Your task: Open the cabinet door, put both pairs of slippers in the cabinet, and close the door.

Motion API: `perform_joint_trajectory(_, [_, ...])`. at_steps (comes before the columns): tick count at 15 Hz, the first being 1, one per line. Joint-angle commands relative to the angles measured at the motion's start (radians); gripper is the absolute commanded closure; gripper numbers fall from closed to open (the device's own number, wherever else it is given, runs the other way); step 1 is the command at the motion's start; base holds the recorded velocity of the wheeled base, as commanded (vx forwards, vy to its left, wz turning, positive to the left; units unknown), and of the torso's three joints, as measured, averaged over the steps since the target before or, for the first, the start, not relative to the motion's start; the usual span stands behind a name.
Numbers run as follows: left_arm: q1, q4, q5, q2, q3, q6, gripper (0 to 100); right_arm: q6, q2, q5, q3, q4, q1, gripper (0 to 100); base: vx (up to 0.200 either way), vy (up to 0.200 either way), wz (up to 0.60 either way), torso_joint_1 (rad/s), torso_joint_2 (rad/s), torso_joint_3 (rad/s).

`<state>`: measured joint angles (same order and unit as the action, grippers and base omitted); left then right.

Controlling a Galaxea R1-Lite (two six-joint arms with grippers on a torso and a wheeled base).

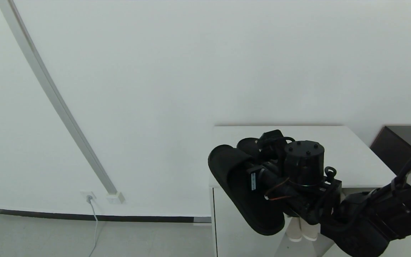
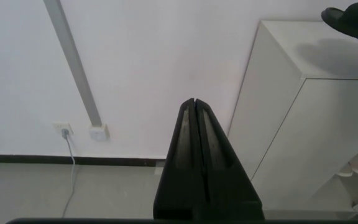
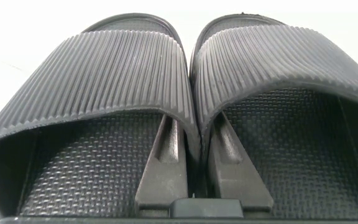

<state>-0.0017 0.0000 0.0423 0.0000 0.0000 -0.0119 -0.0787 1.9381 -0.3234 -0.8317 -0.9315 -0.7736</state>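
Right gripper [image 3: 194, 122]: We see it clamped on the pair of black slippers [image 1: 243, 192]. One finger lies on the footbed of each slipper, under its ribbed strap. The two inner side walls, pressed together, are pinched between the fingers.
Slippers against the gripper: The left slipper [image 3: 104, 81] and the right slipper [image 3: 284, 62] sit side by side and touching. Their straps arch over the fingers [image 3: 166, 162]. In the head view the pair hangs at the end of the right arm, long side slanting down.
Slippers against the cabinet: They are held in the air at the front-left corner of the top of the white cabinet [image 1: 351, 153]. In the left wrist view one slipper end [image 2: 353, 17] shows just above that top, clear of it, with a shadow on the surface below.
Cabinet front: A white panel [image 1: 234, 225] faces us. Beside it, low down, we see pale things [image 1: 301, 232], but we cannot tell what they are. Nor can we tell how far the door stands open.
Left gripper [image 2: 194, 102]: Its two fingers are pressed together with nothing between them. It is well apart from the slippers, off to the cabinet's left side and pointing at the wall.
Surroundings: A grey cable duct [image 1: 55, 100] runs slantwise down the white wall to a wall socket [image 1: 87, 195] with a cable plugged in. A dark piece of furniture [image 1: 401, 139] stands just right of the cabinet.
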Motion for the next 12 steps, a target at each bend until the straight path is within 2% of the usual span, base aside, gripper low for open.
perform_joint_trajectory(1, [0.0, 0.0, 0.001, 0.0, 0.0, 0.0, 100, 0.0, -0.001, 0.0, 0.0, -0.003, -0.003, 100, -0.2, 0.0, 0.0, -0.007, 0.0, 0.002])
perform_joint_trajectory(9, [0.0, 0.0, 0.001, 0.0, 0.0, 0.0, 100, 0.014, 0.002, 0.0, 0.011, -0.003, -0.006, 100, -0.2, 0.0, 0.0, 0.002, 0.0, 0.003])
perform_joint_trajectory(12, [0.0, 0.0, 0.001, 0.0, 0.0, 0.0, 100, 0.014, 0.002, 0.0, 0.019, -0.004, -0.012, 100, 0.0, 0.0, 0.0, 0.0, 0.0, 0.0])
